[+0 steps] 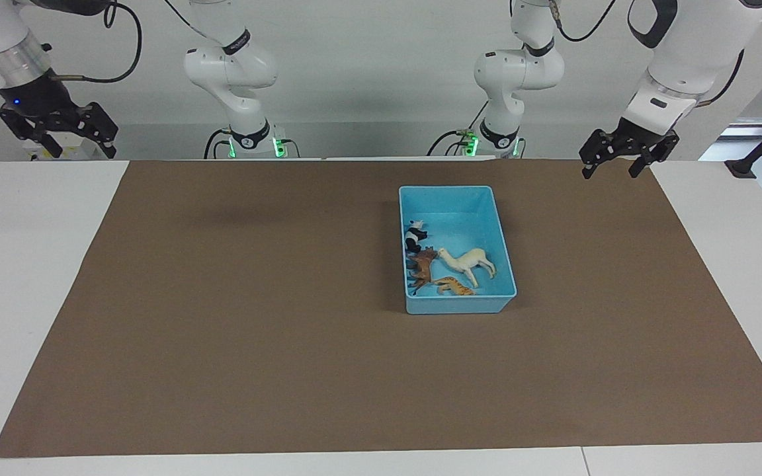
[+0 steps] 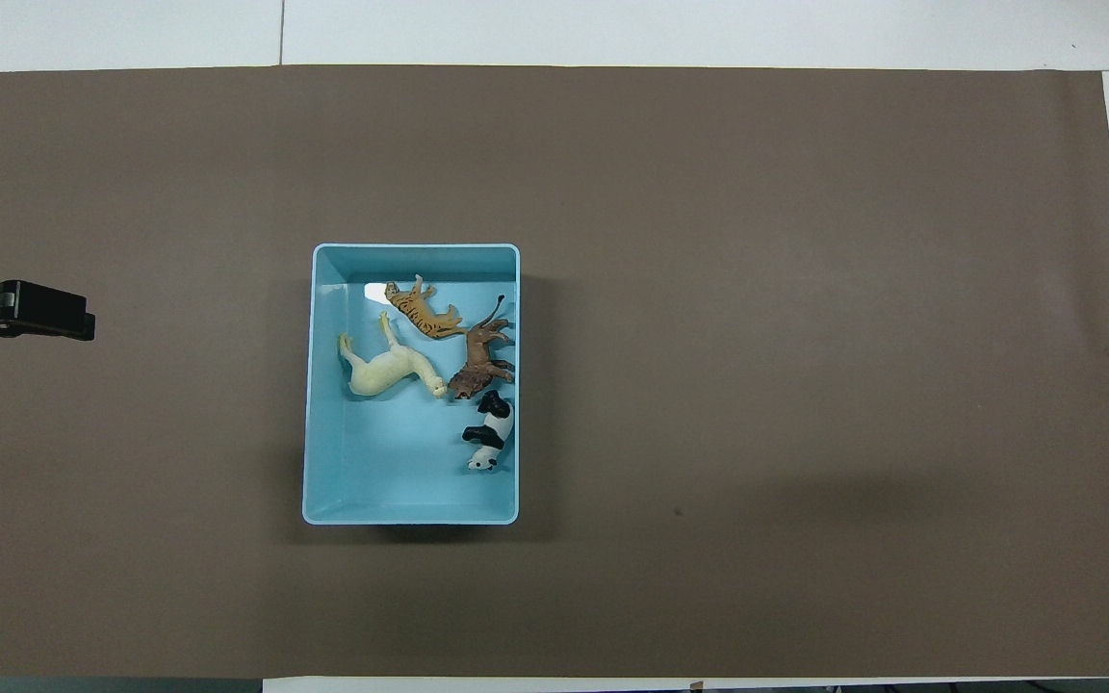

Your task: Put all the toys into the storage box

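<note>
Watching remotely, I saw all four toys lying inside the storage box, on the brown mat toward the left arm's end. Both pincers hung released and empty: left gripper over the mat's edge, right gripper off its opposite end

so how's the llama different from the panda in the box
Colour: the llama is plain cream, the panda black and white.
Build: the llama is longer, with a long neck; the panda is short and stubby.
Place: the panda lies against the storage box wall toward the right arm's end, nearer the robots; the llama lies toward the left arm's end.
Both are small figurines lying on their sides inside the box.
</note>
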Controlling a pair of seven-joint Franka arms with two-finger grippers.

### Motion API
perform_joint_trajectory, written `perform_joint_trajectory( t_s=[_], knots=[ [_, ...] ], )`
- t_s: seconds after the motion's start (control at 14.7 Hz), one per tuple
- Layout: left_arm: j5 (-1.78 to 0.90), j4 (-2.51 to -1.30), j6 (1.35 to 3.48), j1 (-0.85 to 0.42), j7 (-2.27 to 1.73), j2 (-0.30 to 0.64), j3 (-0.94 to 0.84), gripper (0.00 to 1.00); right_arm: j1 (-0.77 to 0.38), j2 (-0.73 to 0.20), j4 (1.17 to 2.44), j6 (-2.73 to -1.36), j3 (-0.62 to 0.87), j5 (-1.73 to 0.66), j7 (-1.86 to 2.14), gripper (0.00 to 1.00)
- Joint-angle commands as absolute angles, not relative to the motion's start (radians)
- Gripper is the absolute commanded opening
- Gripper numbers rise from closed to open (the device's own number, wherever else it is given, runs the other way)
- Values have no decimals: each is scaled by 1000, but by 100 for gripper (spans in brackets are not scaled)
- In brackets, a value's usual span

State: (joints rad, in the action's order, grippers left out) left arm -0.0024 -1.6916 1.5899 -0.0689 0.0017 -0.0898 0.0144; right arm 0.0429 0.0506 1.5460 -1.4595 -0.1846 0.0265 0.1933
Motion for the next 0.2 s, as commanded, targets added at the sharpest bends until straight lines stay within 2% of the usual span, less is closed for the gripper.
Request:
perform_joint_trajectory(
  t_s=[0.0,0.14],
  knots=[
    [-21,-1696,1565,-61,17,-97,11,100,49,66,1559,-1454,-179,35,183,100],
    [-20,-1704,1569,-61,17,-100,11,100,49,66,1559,-1454,-179,35,183,100]
  ],
)
